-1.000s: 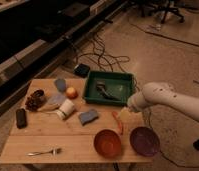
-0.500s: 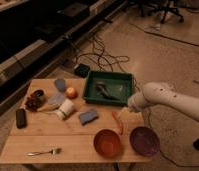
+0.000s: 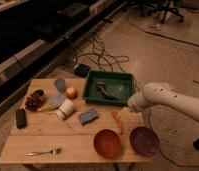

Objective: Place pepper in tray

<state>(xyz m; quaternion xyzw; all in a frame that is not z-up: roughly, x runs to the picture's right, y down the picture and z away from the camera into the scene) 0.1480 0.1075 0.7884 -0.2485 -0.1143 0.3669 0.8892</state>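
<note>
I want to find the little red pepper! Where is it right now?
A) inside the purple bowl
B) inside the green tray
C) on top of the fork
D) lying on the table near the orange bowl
D: the pepper lies on the wooden table, between the green tray and the orange bowl, with the gripper close by its upper end, near the tray's front right corner.

Can't make out any text, labels, brands or numbers anywhere. Gripper (image 3: 124, 112) right of centre in the frame, just below tray (image 3: 106, 103) lower-right corner.
</note>
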